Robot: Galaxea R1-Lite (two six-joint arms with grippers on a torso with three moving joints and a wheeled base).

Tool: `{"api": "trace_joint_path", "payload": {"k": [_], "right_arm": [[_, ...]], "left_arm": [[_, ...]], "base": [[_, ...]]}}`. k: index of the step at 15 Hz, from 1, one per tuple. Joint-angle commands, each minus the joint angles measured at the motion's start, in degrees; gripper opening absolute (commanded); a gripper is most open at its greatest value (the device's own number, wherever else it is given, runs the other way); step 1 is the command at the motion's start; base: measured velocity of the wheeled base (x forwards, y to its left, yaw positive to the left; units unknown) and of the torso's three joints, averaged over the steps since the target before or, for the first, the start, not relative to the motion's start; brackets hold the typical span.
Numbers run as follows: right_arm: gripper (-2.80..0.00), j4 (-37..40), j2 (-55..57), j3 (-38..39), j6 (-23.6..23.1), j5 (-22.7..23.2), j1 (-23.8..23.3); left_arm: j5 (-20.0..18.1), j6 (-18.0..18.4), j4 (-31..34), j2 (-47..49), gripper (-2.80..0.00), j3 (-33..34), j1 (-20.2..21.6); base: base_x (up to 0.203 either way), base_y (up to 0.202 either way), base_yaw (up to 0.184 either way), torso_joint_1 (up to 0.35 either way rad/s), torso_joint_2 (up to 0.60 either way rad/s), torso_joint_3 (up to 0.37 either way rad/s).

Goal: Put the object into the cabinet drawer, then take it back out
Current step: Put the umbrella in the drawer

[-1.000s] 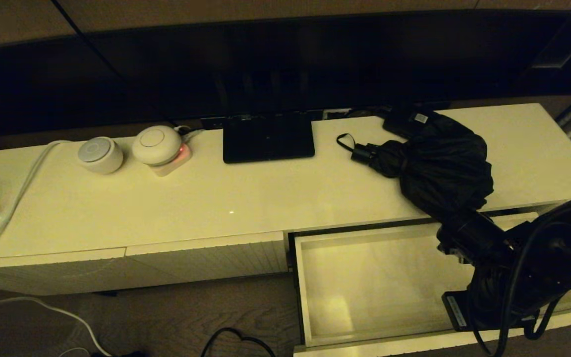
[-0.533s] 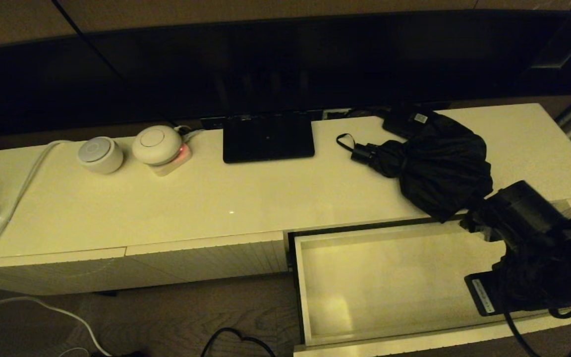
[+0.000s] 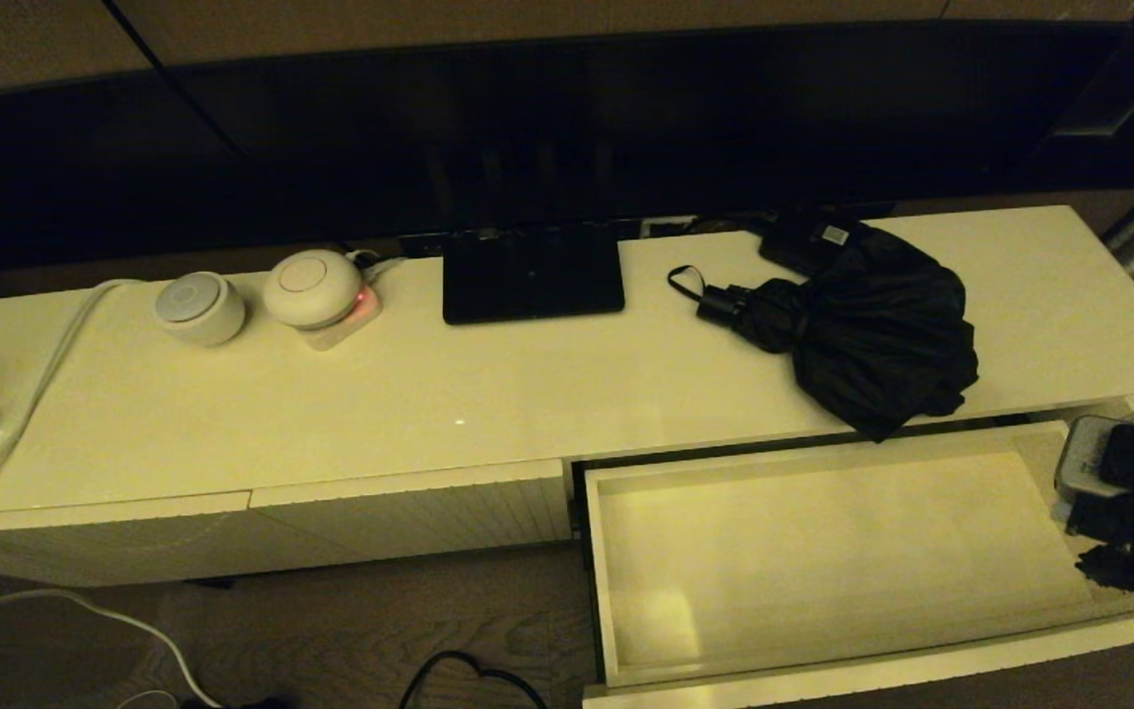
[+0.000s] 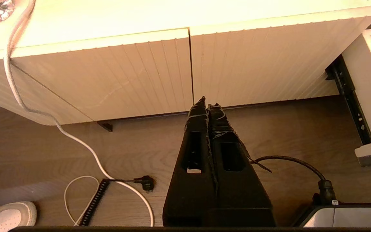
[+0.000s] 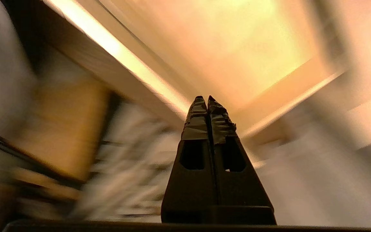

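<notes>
Bunchy black fabric umbrella atop cabinet; shallow drawer open

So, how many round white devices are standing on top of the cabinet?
2. Both stand toward the left rear of the cabinet top: the smaller round device, and close on its right the larger round device. None appears hidden.

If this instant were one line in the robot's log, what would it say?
drawer: open, empty | umbrella: on cabinet top, unheld | right gripper: shut, at drawer's right end | left gripper: shut, parked low
</notes>
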Motion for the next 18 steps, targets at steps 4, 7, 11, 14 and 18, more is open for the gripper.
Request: {"api": "trace_joint_path", "payload": {"k": [4,7,11,14,18], "right_arm": [[-2.80,-13.23,1.80,2.70,-35.29,-0.82,0.34],[-2.80,-22.97,6.92,3.20,-35.43,-2.53,4.19],[0.00,-26.00,11.42,-0.42,-34.48,-6.90,7.72],[0.00,-25.32,14.08,-4.46,-34.20,-11.52,7.66],[0.00,-25.14,19.13,-9.67,-30.59,-14.83,7.35]], "left_arm": [[0.02,0.02,-0.09,0.00,-2.80,0.18,0.04],[0.02,0.02,-0.01,0.00,-2.80,0.18,0.04],[0.02,0.02,-0.01,0.00,-2.80,0.18,0.04],[0.02,0.02,-0.01,0.00,-2.80,0.18,0.04],[0.02,0.02,-0.01,0.00,-2.80,0.18,0.04]], "base": [[0.000,0.000,0.000,0.000,0.00,0.000],[0.000,0.000,0.000,0.000,0.00,0.000],[0.000,0.000,0.000,0.000,0.00,0.000],[0.000,0.000,0.000,0.000,0.00,0.000],[0.000,0.000,0.000,0.000,0.00,0.000]]}}
